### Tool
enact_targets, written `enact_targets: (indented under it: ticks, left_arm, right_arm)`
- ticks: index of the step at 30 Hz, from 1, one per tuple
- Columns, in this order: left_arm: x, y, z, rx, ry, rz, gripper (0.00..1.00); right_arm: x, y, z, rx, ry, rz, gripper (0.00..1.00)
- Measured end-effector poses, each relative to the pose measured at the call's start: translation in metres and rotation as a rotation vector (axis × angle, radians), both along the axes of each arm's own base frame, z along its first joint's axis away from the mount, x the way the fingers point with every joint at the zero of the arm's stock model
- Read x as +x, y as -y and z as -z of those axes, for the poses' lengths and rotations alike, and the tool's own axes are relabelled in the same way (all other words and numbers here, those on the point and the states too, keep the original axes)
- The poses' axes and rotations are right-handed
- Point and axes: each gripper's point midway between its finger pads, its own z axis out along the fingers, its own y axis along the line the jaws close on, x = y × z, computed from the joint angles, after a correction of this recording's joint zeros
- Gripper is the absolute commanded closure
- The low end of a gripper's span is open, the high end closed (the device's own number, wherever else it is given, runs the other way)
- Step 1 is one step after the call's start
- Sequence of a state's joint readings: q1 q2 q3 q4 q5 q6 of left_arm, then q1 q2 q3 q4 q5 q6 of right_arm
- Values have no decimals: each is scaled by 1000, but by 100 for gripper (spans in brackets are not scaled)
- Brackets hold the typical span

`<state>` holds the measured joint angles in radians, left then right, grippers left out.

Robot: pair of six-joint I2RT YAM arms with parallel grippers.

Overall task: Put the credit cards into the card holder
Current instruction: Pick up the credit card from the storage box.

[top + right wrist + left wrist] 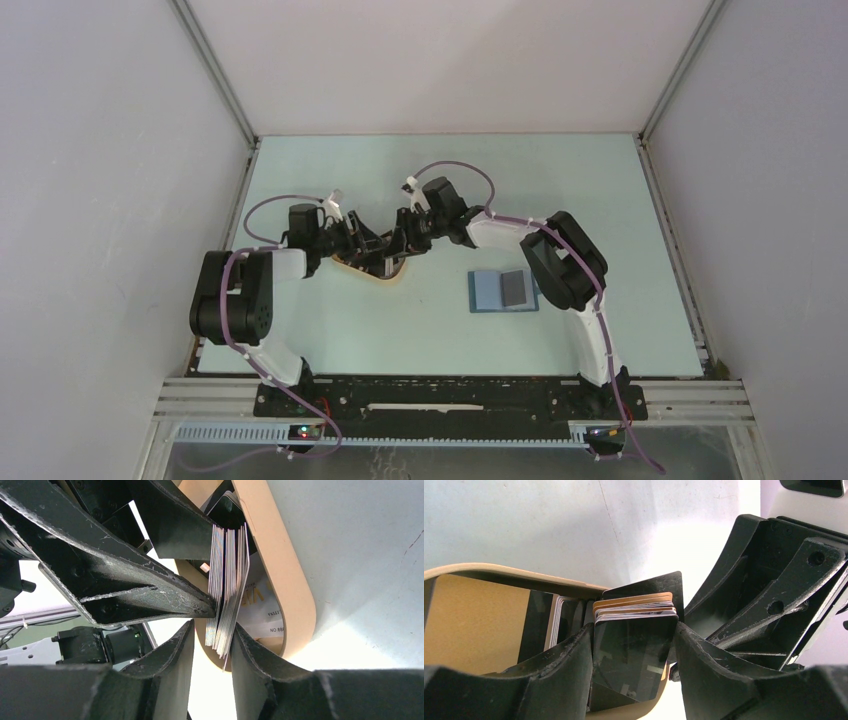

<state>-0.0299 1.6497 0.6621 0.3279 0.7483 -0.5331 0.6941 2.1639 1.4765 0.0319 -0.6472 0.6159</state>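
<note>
Left fingers [554, 680] clamp upright credit cards [634, 650] over tray [474, 625]; opposing right fingers [260, 680] straddle them, unclamped.

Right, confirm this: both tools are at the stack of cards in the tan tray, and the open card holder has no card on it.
Wrong on one point: the top view shows a grey card lying on the open card holder. The rest stands: left tool and right tool are both at the stack of cards in the tan tray.

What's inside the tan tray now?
A stack of credit cards on edge, held by the left gripper, the right gripper straddling it. A pale printed card lies flat beneath; more cards, tan and dark, are in the rest of the tray.
</note>
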Motion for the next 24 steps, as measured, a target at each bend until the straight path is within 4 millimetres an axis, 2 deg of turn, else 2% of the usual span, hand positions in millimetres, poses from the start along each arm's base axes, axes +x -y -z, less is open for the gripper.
enact_targets:
  ticks: [14,24]
  left_arm:
    - [0,0,0,1,0,0,38]
    - [-1,-1,1,6,-2,2,38]
  right_arm:
    - [0,6,-1,11,-18,-22,59]
    - [1,9,0,8,-21,-24,64]
